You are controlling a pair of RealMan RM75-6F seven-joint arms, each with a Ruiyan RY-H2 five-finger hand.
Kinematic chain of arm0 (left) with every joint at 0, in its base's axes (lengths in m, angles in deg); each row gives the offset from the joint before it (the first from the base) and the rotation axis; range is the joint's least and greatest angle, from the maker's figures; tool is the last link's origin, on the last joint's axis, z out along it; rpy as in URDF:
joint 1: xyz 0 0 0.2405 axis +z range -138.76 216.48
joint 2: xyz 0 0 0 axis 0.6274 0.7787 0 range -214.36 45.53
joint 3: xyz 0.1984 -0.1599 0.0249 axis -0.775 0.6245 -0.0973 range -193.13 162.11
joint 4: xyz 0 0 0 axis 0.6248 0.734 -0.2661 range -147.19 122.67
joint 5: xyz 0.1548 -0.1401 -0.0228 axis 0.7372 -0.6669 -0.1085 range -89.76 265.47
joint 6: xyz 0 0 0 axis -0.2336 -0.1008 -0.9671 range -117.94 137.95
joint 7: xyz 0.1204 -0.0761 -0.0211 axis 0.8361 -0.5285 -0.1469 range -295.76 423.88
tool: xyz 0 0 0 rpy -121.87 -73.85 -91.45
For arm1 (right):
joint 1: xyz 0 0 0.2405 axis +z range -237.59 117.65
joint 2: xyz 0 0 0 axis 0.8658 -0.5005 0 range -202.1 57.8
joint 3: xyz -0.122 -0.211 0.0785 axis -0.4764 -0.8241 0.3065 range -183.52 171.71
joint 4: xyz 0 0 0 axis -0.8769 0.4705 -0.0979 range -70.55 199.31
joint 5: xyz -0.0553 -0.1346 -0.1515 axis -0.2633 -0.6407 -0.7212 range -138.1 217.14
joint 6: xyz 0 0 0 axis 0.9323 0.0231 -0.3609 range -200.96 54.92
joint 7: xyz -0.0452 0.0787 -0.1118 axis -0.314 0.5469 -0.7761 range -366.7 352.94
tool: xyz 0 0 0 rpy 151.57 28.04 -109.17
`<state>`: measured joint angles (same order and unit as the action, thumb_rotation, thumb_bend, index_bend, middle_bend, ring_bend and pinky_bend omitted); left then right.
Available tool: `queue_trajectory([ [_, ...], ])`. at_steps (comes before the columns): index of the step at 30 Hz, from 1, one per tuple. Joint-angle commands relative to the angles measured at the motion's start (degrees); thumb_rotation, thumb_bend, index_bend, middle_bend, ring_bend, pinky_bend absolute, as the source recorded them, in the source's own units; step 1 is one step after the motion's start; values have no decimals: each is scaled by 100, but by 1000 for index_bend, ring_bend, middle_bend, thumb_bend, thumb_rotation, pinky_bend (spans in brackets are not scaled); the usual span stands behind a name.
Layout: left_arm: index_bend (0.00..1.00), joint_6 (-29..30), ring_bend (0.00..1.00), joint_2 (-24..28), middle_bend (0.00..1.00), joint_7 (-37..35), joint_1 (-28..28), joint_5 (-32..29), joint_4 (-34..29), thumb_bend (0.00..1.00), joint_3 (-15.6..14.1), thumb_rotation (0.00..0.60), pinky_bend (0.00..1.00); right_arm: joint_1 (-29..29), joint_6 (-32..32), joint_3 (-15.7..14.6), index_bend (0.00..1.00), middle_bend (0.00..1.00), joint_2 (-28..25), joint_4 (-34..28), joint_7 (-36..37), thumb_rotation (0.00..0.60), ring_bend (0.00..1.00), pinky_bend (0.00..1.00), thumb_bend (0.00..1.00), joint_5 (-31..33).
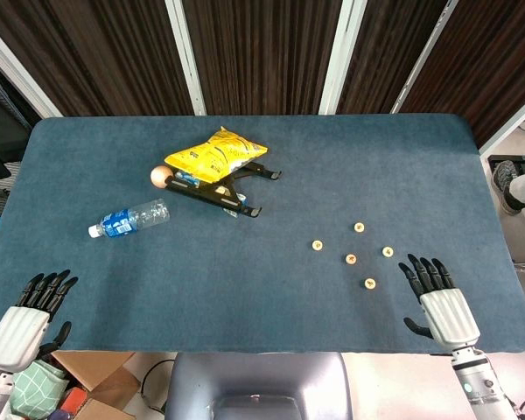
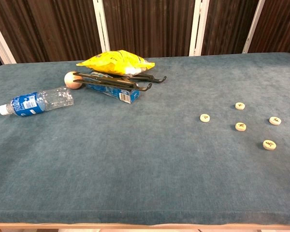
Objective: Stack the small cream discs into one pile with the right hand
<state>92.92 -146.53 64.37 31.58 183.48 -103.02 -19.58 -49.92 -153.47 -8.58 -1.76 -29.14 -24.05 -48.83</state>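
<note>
Several small cream discs lie apart on the blue table top at the right, none stacked: one (image 1: 317, 245) (image 2: 204, 117) furthest left, one (image 1: 360, 227) (image 2: 239, 106) at the back, one (image 1: 351, 259) (image 2: 240, 126) in the middle, one (image 1: 388, 252) (image 2: 275, 120) to the right, and one (image 1: 369, 283) (image 2: 269, 144) nearest the front. My right hand (image 1: 439, 302) is held raised near the front right edge, fingers spread, holding nothing, a short way right of the nearest disc. My left hand (image 1: 28, 317) hovers open above the front left corner. Neither hand shows in the chest view.
A yellow snack bag (image 1: 216, 156) (image 2: 115, 63) lies on a black folding stand (image 1: 232, 190) (image 2: 121, 79) at the back centre-left, with a wooden ball (image 1: 161, 176) (image 2: 71, 79) beside it. A plastic water bottle (image 1: 129, 219) (image 2: 36, 102) lies on its side further left.
</note>
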Motion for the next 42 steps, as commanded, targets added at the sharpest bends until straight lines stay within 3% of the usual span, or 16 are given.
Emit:
queue_trajectory([
  [1,0,27,0,2,0,30,12,9,-1,471,-1,600,37,105,204,28,95,0,89,139,-42,600,0,0,295,-4],
  [9,0,-15,0,38,0,-48,1,2,0,472,-21,600,37,746,1178,228,346,0,816,1296,194,600,0,0,300,25],
  [15,0,-18,0,52,0,-54,6,1,5,472,-31,600,37,1057,1585,333,473,0,1231,1950,329,600,0,0,379,76],
  [25,0,-20,0,77,0,-122,-3,7,-5,472,-30,600,37,1302,2024,476,538,0,1645,2624,427,600,0,0,433,412],
  [42,0,19,0,93,0,-181,15,10,5,473,-30,600,37,1414,2159,447,598,16,1740,2697,384,600,0,0,487,562],
])
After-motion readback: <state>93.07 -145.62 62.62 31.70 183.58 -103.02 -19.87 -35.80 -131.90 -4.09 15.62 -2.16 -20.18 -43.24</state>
